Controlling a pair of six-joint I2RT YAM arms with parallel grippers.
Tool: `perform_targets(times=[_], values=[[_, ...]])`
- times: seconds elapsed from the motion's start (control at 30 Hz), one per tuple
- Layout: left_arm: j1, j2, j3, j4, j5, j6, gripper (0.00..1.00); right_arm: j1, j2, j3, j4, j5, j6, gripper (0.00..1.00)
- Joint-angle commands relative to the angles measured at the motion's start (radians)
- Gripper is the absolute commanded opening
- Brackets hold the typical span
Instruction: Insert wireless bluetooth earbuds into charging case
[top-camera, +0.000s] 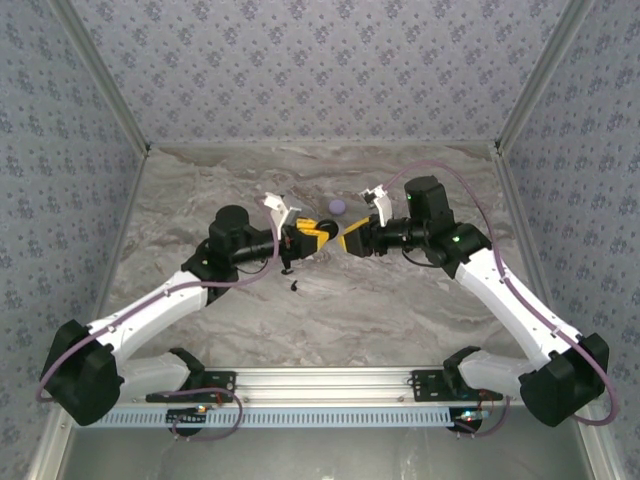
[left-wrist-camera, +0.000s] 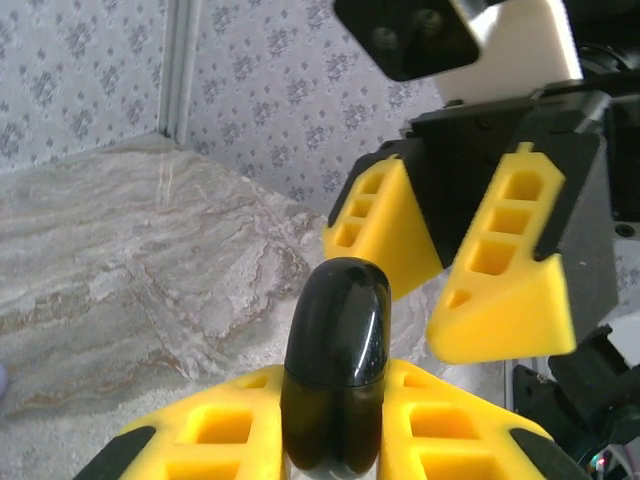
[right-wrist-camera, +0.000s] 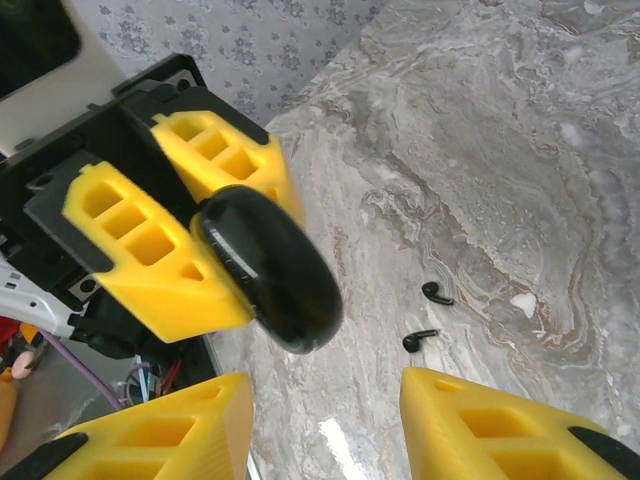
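Charging case (right-wrist-camera: 268, 268) clamped in left gripper (left-wrist-camera: 335, 388)

From the left wrist, the glossy black case stands edge-on between that gripper's yellow fingers (left-wrist-camera: 225, 430), jaws pressed against both its sides. Facing it, the right gripper (right-wrist-camera: 325, 388) has its jaws apart with nothing between them. The right wrist view adds the earbuds (right-wrist-camera: 436, 294), two small pieces lying near each other on the marble table (right-wrist-camera: 480, 150), apart from the case. Overhead, a lilac disc (top-camera: 337, 207) sits just beyond the meeting grippers.
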Motion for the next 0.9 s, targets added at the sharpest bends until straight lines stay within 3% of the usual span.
perform_targets(times=[0.0,0.53,0.87], values=[[-0.005,-0.013,-0.021,0.097,0.043,0.096,0.21,0.0,-0.024,0.033,-0.041,0.015,-0.031,0.44],[-0.013,-0.009,-0.05,0.143,0.094,0.11,0.21,0.021,-0.001,0.067,-0.054,0.0,-0.052,0.5],[-0.024,0.005,-0.048,0.153,0.123,0.108,0.2,0.026,0.01,0.087,-0.063,0.102,-0.033,0.51]])
